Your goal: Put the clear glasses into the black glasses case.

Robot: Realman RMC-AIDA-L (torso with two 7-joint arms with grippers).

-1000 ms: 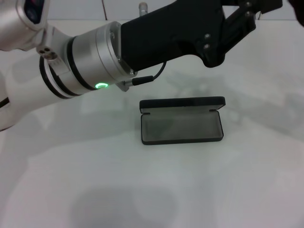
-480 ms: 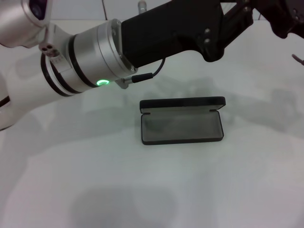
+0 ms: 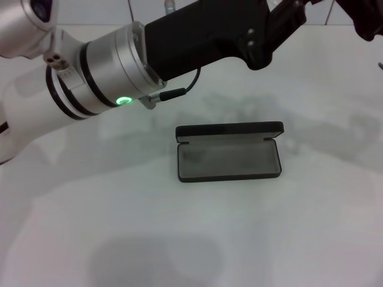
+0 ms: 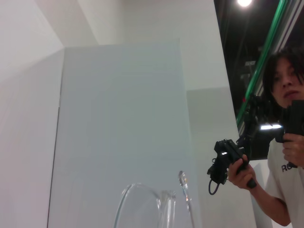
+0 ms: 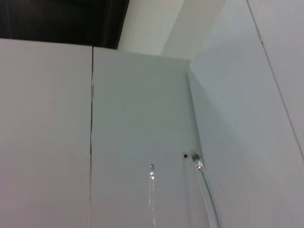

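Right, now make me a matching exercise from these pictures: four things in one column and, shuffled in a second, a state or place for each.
Things:
1. black glasses case
2. clear glasses
3. light ring on the left arm
4. left gripper

States or places:
A. glowing green
B. lying open on the white table, nothing inside
C. raised above the table, beyond the case
D. close before the left wrist camera, not in the case

Pairs: 1-B, 2-D, 3-A, 4-C

Black glasses case lies open at frame centre, nothing inside it. White surface around it is unobstructed. Upper frame is crossed by the left arm, raised above the surface; upper right corner is occupied by its gripper.
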